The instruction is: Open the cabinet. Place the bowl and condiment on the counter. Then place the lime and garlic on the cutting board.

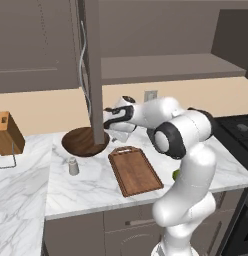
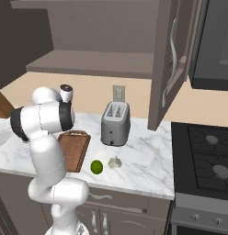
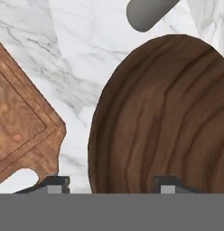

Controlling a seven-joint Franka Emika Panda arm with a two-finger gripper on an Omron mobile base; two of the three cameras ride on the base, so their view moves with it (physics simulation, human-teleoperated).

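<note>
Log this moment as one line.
cabinet open | bowl, shaker on counter | gripper open above bowl | lime, garlic off board

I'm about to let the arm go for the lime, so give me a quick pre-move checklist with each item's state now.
1. Cabinet door open: ok.
2. Bowl on the counter: ok.
3. Condiment upright on the counter: ok.
4. Gripper open and empty above the bowl's rim: ok.
5. Cutting board bare: ok.
6. Lime and garlic on the board: not ok, both on the counter beside it.

Cabinet [image 2: 168,59] open; bowl [image 1: 85,142], condiment [image 1: 73,166] on counter [image 1: 96,187]; lime [image 2: 96,167], garlic [image 2: 115,162] beside cutting board [image 1: 134,170].
</note>
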